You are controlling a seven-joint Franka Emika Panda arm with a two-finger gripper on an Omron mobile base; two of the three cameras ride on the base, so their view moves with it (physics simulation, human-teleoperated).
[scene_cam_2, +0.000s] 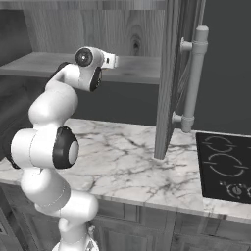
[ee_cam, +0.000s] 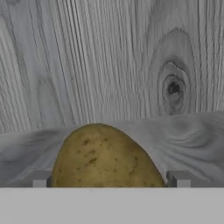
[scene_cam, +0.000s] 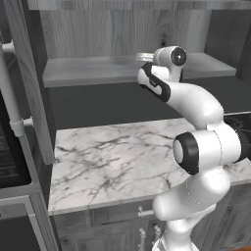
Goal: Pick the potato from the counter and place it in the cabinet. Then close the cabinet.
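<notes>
To my right sits a black stovetop (scene_cam_2: pixel 226 166) with ring markings; lower drawers (scene_cam: pixel 122 212) with small silver pulls run below — grey woodgrain.

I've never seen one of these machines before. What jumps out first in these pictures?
The big white arm rises in front of the marble counter and reaches up into an open grey wooden cabinet. In the hand view, a yellow-brown potato sits large between the jaws, just above the cabinet's shelf, with the knotty wood back wall behind it. To the right, an open cabinet door with a silver bar handle hangs over the counter beside a black stovetop.
</notes>
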